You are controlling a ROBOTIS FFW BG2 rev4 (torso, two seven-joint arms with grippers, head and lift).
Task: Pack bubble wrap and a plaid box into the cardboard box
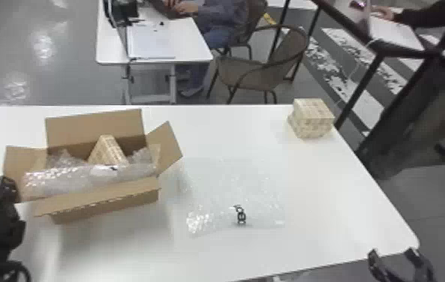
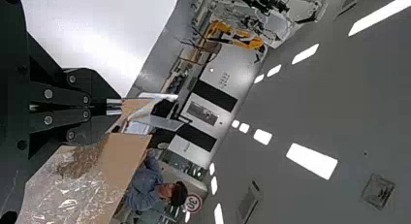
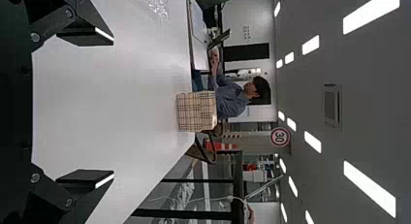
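Here's where we stand: the cardboard box (image 1: 93, 129) sits open on the worktop (image 1: 337, 210), and I'd call the packing partly done. Inside, crumpled bubble wrap (image 1: 63, 180) runs along the front, and a plaid piece (image 1: 105, 152) pokes up behind it. But look right, there's work left! A clear sheet of wrap (image 1: 229, 187) lies flat beside the carton, and the plaid box (image 1: 312, 119) waits out at the worktop's far right corner. My right gripper (image 3: 110, 106) has its jaws spread wide with nothing between them, low at the near right edge; that plaid box looks like its target, and it'll need a good forward reach. Over on the left, my left gripper (image 2: 114, 107) is by the carton's side, jaws pressed together. Once the box is in, I reckon the loose sheet goes on top, then those upright flaps (image 1: 167, 146) want folding.
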